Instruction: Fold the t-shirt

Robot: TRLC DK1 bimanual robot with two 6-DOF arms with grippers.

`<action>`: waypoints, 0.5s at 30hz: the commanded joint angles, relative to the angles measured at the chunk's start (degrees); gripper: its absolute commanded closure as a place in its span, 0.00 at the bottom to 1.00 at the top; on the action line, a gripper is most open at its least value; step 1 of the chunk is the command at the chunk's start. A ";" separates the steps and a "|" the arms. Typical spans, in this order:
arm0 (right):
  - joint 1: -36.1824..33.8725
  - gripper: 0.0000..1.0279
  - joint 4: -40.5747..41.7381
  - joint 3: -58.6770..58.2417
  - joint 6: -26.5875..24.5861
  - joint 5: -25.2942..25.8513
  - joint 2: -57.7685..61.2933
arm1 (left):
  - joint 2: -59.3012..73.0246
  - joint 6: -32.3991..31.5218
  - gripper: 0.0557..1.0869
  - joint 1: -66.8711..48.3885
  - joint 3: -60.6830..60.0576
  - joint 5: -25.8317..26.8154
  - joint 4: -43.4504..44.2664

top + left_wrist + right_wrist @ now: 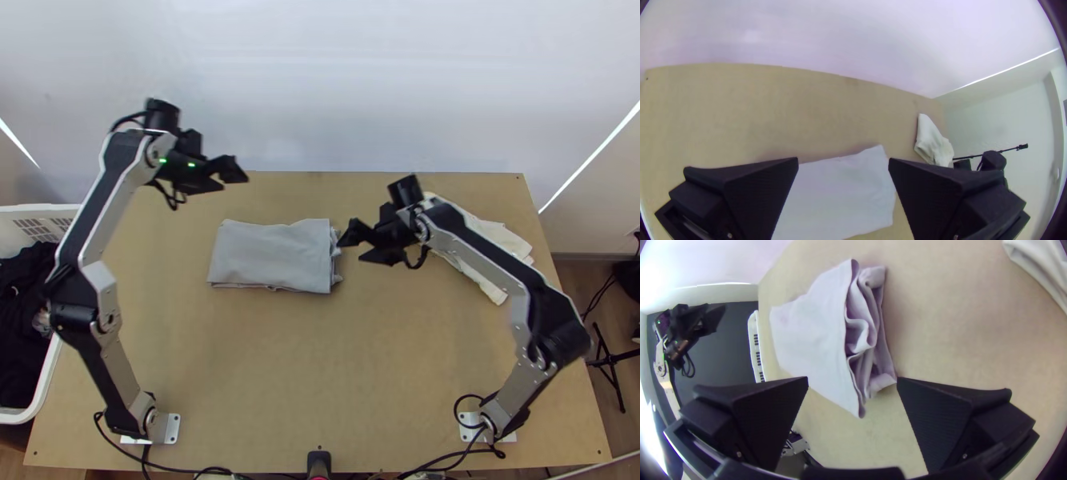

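T-shirt [270, 258], grey, one: lying on the table [264, 376] to the right of the basket [48, 210], folded into a compact rectangle, ruffled layers loose at the end farther from the basket; folding judged nearly complete, tidying or a last fold perhaps remaining. Grippers, two, both empty with fingers apart: right gripper [852, 378] just beside the shirt's end farther from the basket; left gripper [843, 159] off its far side, toward the basket-side end.
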 commanded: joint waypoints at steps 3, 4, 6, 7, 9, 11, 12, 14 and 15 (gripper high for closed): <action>-0.16 0.10 9.21 -4.61 -3.65 -5.43 7.86 | -4.75 1.12 0.04 4.30 -4.66 -3.19 -0.35; -0.07 0.10 9.47 -4.52 -4.09 -5.70 8.48 | -4.93 1.03 0.04 4.39 -4.66 -3.28 -0.35; 0.19 0.10 10.61 -4.44 -4.53 -5.70 8.91 | -5.28 0.85 0.04 4.48 -4.66 -3.98 -0.52; 0.19 0.10 10.88 -4.26 -4.62 -5.70 9.18 | -5.46 0.76 0.04 4.39 -4.66 -4.07 -0.70; 0.19 0.10 11.40 -3.82 -5.32 -5.70 9.53 | -5.72 0.68 0.04 4.39 -4.83 -4.51 -0.79; 0.02 0.10 12.11 -3.64 -5.58 -5.70 10.32 | -6.16 0.59 0.04 4.39 -4.92 -4.68 -0.87; 0.02 0.10 12.28 -3.47 -6.29 -5.70 10.50 | -6.33 0.59 0.04 4.39 -5.01 -4.77 -0.87; 0.11 0.10 12.46 -2.94 -7.43 -5.70 11.11 | -6.60 0.41 0.04 4.39 -5.01 -5.03 -0.87; 0.11 0.10 12.81 -2.50 -7.52 -5.61 11.46 | -6.69 0.33 0.04 4.30 -5.01 -5.21 -0.87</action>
